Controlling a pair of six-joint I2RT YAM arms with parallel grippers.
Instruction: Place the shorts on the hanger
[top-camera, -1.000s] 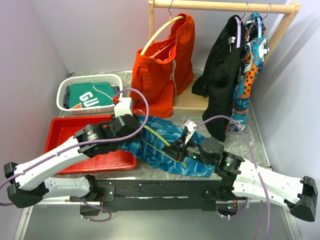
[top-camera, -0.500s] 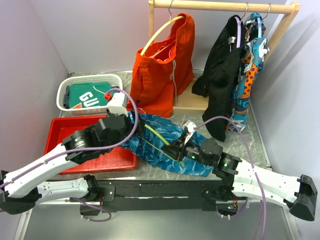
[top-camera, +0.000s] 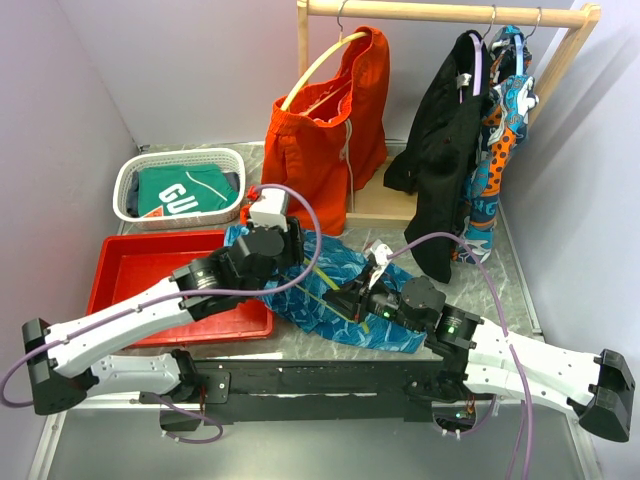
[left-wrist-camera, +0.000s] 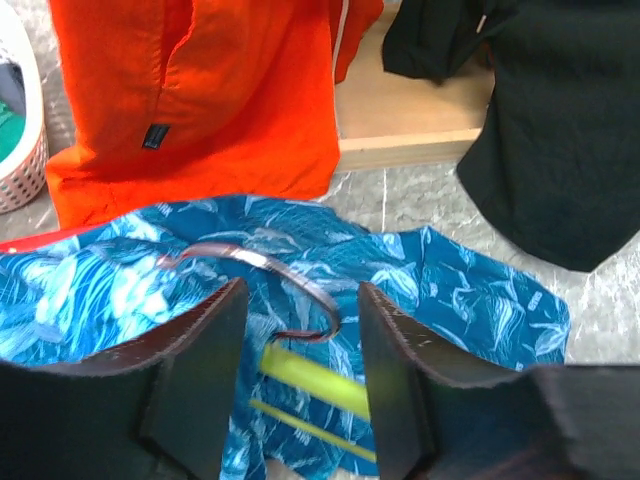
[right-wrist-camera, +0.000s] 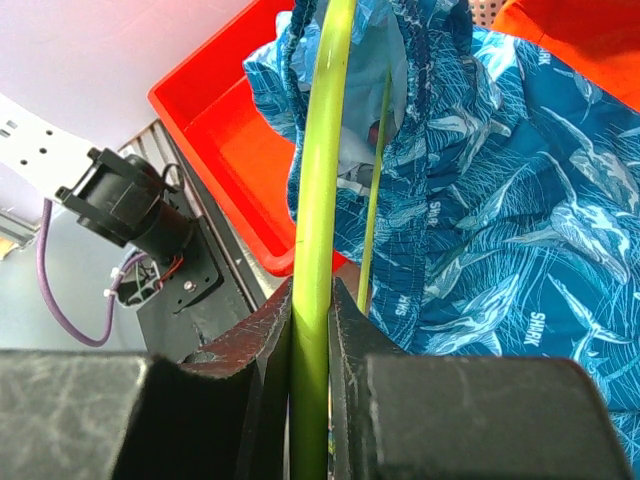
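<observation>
The blue-and-teal patterned shorts (top-camera: 345, 270) lie crumpled on the table between the two arms, one edge draped toward the red tray. Partly threaded into them is the lime-green hanger (top-camera: 320, 277). My right gripper (top-camera: 352, 300) is shut on the hanger's thick green bar (right-wrist-camera: 320, 180), which runs up into the shorts (right-wrist-camera: 500, 200). Above the shorts (left-wrist-camera: 450, 290), my left gripper (left-wrist-camera: 298, 345) stands open. The hanger's neck (left-wrist-camera: 315, 382) and metal hook (left-wrist-camera: 300, 283) lie below the gap between its jaws, untouched by the pads.
A red tray (top-camera: 130, 265) sits at the left, with a white basket (top-camera: 150, 170) of green clothing behind it. On the wooden rack (top-camera: 440, 12) hang orange shorts (top-camera: 325, 140), a black garment (top-camera: 445, 140) and a patterned garment (top-camera: 505, 120).
My left arm swung left and then came back right, farther over the shorts and the hanger's hook. Its jaws narrowed. The right gripper kept its hold and barely moved.
</observation>
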